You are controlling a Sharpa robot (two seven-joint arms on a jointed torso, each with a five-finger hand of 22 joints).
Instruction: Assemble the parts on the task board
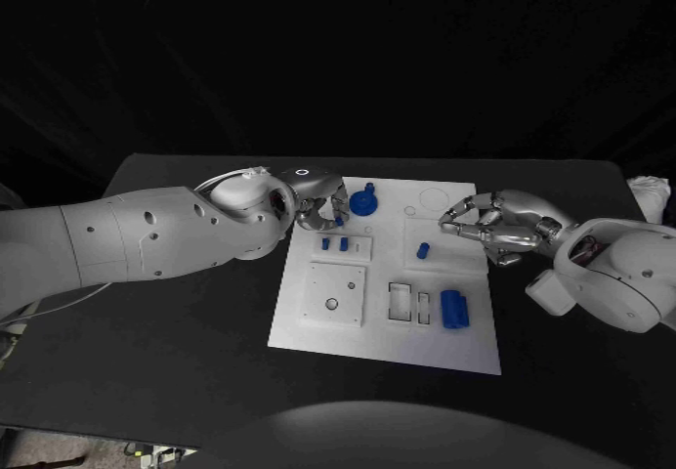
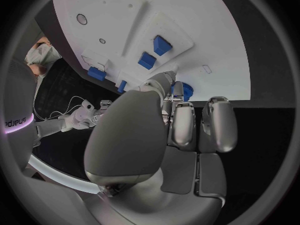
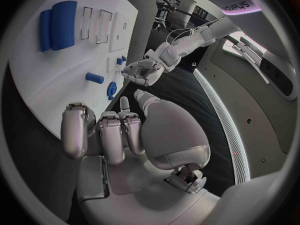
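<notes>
parts lie spread over the white task board (image 1: 479,352), which sits in the middle of the black bench (image 1: 169,371), so both arms can reach it from either side. the left robot hand (image 1: 321,208) is at the board's far left corner, its fingers (image 2: 183,125) curled down just beside the round blue part (image 1: 365,202); the left wrist view puts a fingertip right at that part, though it does not pinch the part. the left robot hand is holding a small blue peg just beside the round piece. two small blue pegs (image 1: 334,243) stand in a raised block just near of it, apparently already in place. a short blue cylinder (image 1: 423,250) stands near the board's middle, and a larger blue block (image 1: 453,308) lies on the near right, beside two empty rectangular slots (image 1: 401,302), probably waiting for their pieces.

the right robot hand (image 1: 488,227) hovers at the board's far right edge, fingers bent inward with nothing visible between them, likely held back so it stays clear of the left arm's work while remaining close to the cylinder and block.
</notes>
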